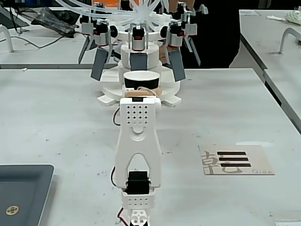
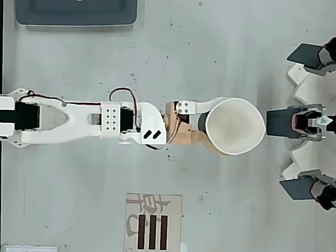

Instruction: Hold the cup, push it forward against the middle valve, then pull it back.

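Claw [image 2: 207, 126] clamped around the cup [image 2: 234, 126], one white finger [image 2: 202, 106] pressed along the cup's side in the overhead view, the opposite side met by the tan part of the claw. Cup held upright, mouth open to the overhead camera, rim round. In the fixed view, seen as a white rim and black band [image 1: 140, 78] just above the white perforated arm [image 1: 137, 117], straight ahead of it.

Directly beyond the cup, the middle valve [image 2: 294, 123]: dark paddle face-on toward the cup's rim, very close to it in the overhead view (a thin strip of table visible between them, so apparently not touching). In the fixed view, the same valve [image 1: 138, 44] with its grey-blue paddle hanging just behind and above the cup rim, clear tubing fanning out above.

Flanked by two more paddles slanting outward, one on the left [image 1: 99, 65] and one on the right [image 1: 176, 65] in the fixed view, all mounted on a white round base [image 1: 169, 92].

Elsewhere on the pale table [image 1: 56, 117]: a card with three black bars [image 1: 233, 160], and a dark grey tray [image 1: 21, 193] at the lower left of the fixed view.
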You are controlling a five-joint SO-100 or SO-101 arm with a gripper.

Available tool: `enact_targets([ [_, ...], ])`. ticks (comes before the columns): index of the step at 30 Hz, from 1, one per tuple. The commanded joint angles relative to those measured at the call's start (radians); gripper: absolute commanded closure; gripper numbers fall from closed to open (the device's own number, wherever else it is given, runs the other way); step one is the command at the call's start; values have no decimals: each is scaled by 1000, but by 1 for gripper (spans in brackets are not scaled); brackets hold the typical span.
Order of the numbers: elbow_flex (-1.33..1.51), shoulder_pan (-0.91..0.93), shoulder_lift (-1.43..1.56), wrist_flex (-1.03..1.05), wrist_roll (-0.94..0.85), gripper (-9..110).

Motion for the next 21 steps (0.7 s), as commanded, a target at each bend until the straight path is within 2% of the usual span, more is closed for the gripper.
enact_targets([
  [1, -95, 11, -5, 21, -6, 97],
  [12, -342, 6, -190, 91, -6, 97],
  [21, -854, 5, -480, 245, -14, 97],
])
